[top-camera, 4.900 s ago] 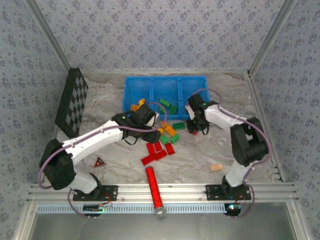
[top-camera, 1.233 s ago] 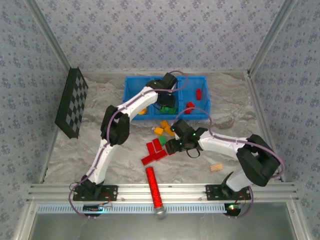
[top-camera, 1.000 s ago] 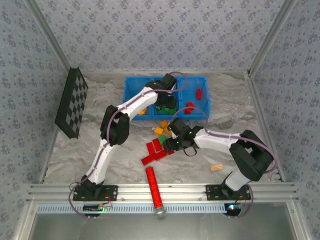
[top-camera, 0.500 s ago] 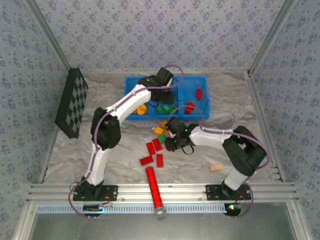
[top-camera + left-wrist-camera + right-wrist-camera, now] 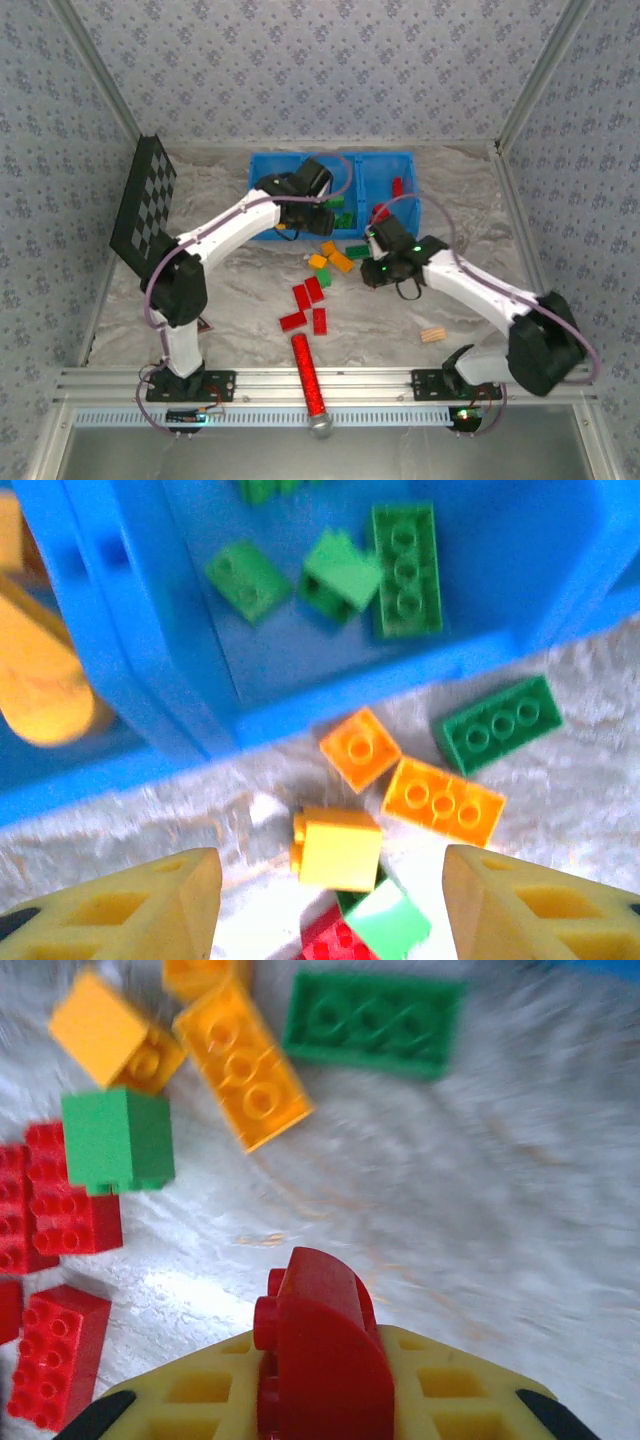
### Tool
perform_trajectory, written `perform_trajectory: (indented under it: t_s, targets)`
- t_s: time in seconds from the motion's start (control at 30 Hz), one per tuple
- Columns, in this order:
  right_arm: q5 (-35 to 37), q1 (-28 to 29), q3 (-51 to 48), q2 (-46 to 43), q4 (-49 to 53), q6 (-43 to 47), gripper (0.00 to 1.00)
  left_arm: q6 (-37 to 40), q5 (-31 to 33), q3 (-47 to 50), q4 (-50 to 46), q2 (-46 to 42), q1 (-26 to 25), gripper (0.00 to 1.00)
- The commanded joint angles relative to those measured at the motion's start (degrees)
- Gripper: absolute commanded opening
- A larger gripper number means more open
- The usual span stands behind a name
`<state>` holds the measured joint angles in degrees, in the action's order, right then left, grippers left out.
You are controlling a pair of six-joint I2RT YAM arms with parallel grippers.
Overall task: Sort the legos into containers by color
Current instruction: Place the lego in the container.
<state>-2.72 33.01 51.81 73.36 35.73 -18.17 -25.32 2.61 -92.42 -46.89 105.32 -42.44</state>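
Red lego (image 5: 318,1335) in right hand (image 5: 325,1395)

Enclosure walls (image 5: 320,70): three sides, blue-grey floral covering. Aluminium posts (image 5: 97,70) at rear corners. Table surface (image 5: 250,320): white, marbled. Slotted aluminium rail (image 5: 380,383) spans near edge. Lighting even.

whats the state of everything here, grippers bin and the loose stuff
left gripper: open, empty
right gripper: shut on the red rounded plastic brick
bright blue plastic three-compartment bin: upright, open-topped, green bricks in the middle compartment
loose red bricks: lying flat outside the bin
long red cylinder with silver tip: lying on its side
black checkered board: leaning, tilted
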Motion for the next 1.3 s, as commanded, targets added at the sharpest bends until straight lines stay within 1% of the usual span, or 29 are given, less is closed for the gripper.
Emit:
perform_trajectory:
  t_s: [0.0,0.1,0.27,0.4,0.57,0.8,0.93,1.03,1.27]
  targets:
    - [0.48,-6.67,3.76,-3.38,5.95,3.66,0.25,-5.96,-0.40,4.84,0.29,-4.24,-1.84,0.61]
    - [0.92,-12.16,7.55,-1.82,3.34,6.15,0.25,-9.33,-2.03,7.53,1.92,-4.61,-3.52,0.60]
    - [0.16,-16.66,15.08,5.72,-2.87,9.56,0.26,-13.16,-3.57,8.41,3.27,-1.95,-6.02,0.58]
    - [3.69,-17.09,22.33,11.15,-2.69,12.61,0.26,-14.21,-3.20,8.77,3.76,0.86,-6.66,0.56]
    - [2.72,-19.17,26.41,16.07,-4.86,14.23,0.26,-15.69,-3.01,9.92,3.42,2.12,-7.66,0.55]
    - [1.92,-19.13,28.25,22.55,-7.64,15.16,0.26,-17.91,-4.18,13.61,4.59,2.79,-9.11,0.52]
    - [1.63,-19.05,28.75,25.75,-8.48,15.19,0.26,-18.54,-4.37,13.83,5.31,3.55,-9.48,0.52]
    - [1.56,-18.91,29.50,28.21,-8.57,15.30,0.28,-18.47,-4.46,13.41,5.40,4.60,-9.46,0.52]
    - [1.56,-18.31,31.25,31.98,-8.15,15.60,0.40,-18.34,-4.19,12.62,5.72,6.46,-9.42,0.51]
